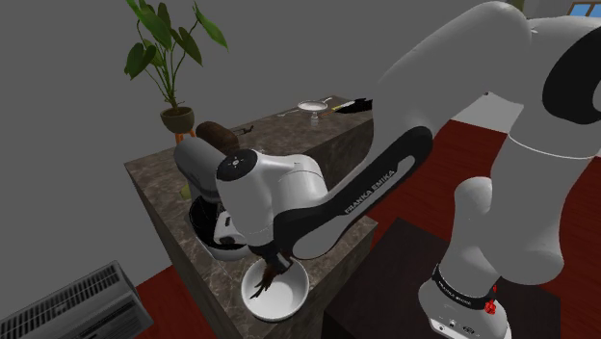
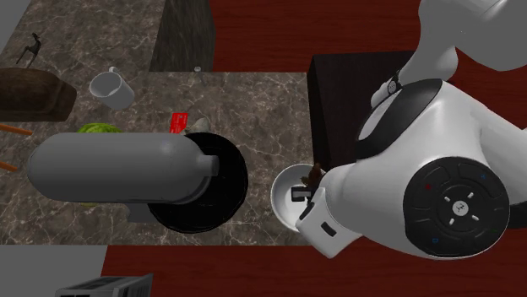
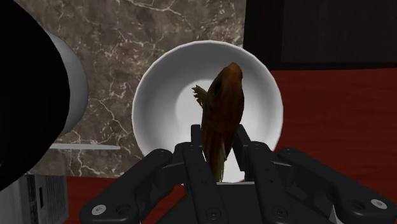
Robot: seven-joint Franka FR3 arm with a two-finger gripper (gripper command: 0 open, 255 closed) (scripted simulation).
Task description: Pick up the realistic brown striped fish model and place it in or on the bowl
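The pincer (image 3: 219, 139) is clamped on the fish (image 3: 224, 102). Its two black fingers (image 3: 198, 141) press the brown, orange-tinged body from either side at the tail end, and the head points away from the hand. A pale fin sticks out from one flank.

The fish hangs over the middle of the white bowl (image 3: 153, 83), inside the ring of its rim. I cannot tell whether its head touches the bowl's floor.

The bowl stands on the dark marbled surface (image 3: 121, 38), close to the edge that borders the red floor (image 3: 331, 108). In the second exterior view it lies at 3 o'clock from a black round pan (image 2: 221, 190), just beside it but apart. A grey barrel-shaped appliance (image 2: 110, 169) lies over that pan and reaches toward 9 o'clock.

In the same view the dark stand (image 2: 355, 93) is at 1 o'clock from the bowl. A white mug (image 2: 111, 87) stands well apart from the bowl at 10 o'clock. A small red thing (image 2: 177, 122) and something green (image 2: 100, 129) sit between the mug and the appliance.

In the shoulder view a potted plant (image 1: 173, 67) stands at the surface's far end, at 11 o'clock from the bowl. A grey radiator (image 1: 72, 308) is on the floor at 9 o'clock from it.
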